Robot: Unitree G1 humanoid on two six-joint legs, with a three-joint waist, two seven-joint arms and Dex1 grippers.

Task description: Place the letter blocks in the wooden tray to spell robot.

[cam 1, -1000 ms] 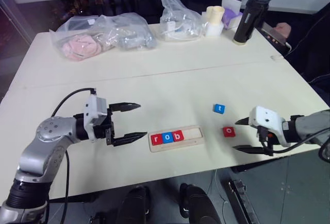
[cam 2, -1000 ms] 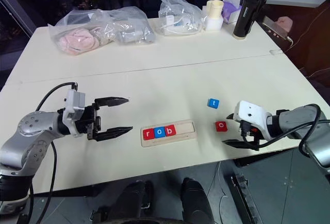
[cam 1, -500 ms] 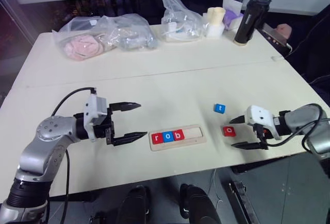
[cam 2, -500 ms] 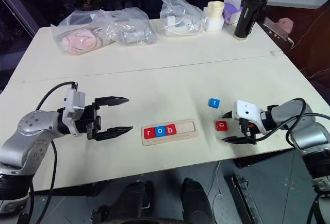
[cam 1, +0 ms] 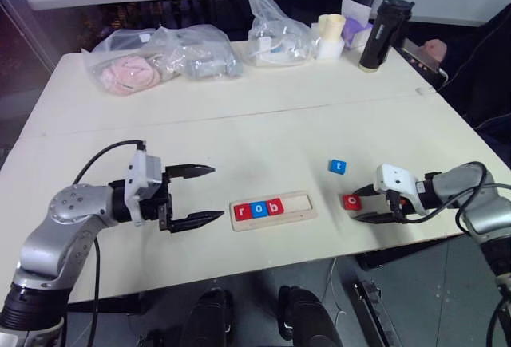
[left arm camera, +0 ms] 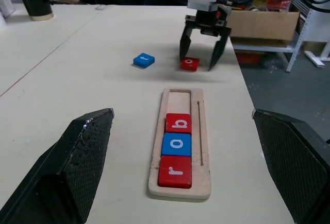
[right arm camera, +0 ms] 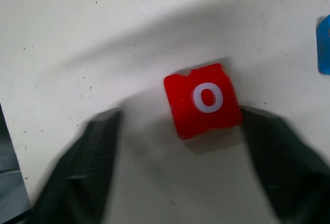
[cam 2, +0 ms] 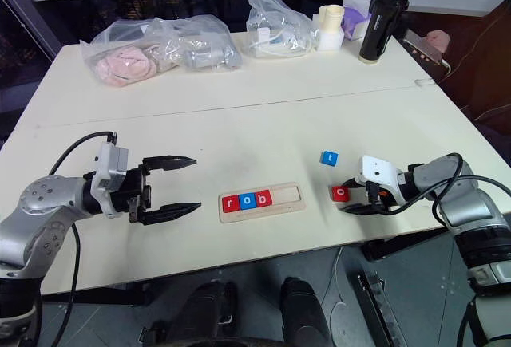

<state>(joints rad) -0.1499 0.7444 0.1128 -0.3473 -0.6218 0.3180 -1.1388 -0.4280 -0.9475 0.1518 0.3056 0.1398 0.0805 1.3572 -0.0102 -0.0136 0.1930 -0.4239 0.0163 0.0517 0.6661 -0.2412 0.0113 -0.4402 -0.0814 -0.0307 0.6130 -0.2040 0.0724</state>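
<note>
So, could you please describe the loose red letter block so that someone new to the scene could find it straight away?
Start at the wooden tray near the table's front edge, which holds r, o, b. To its right, two loose tiles lie on the table. The red o block is the nearer one, between the fingers of the right pincer; the other, the t block, is blue and lies farther back.

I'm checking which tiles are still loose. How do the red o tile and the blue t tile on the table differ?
The red o tile lies between the fingers of the right tool, which straddle it; the blue t tile lies farther up the table with no tool at it. The o tile is red, the t tile blue. The o tile lies nearer the table's front edge than the t tile. Both lie flat on the table, outside the wooden tray, each with a white letter.
</note>
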